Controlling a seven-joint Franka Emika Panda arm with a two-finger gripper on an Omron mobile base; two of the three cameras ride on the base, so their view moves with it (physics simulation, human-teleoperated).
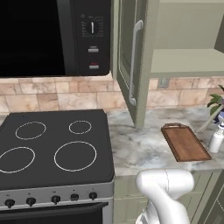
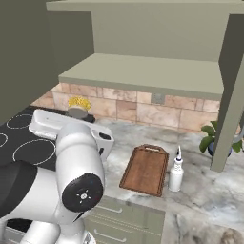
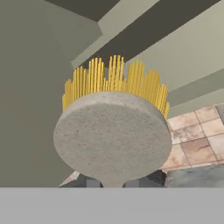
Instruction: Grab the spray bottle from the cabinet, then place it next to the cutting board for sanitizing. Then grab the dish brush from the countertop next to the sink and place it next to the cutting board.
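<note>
1. Right now I'm gripping the dish brush [image 3: 113, 135] in my tool [image 3: 117, 180], jaws clamped narrow on its handle, yellow bristles pointing away.
2. In the right base view, brush head [image 2: 79, 106] is sitting up in front of the backsplash.
3. Spray bottle [image 2: 176, 172] is standing upright on the worktop [image 2: 209, 190], just beside the cutting board [image 2: 145, 169].
4. Cabinet [image 1: 183, 39] is hanging open, door [image 1: 131, 57] swung out.
</note>
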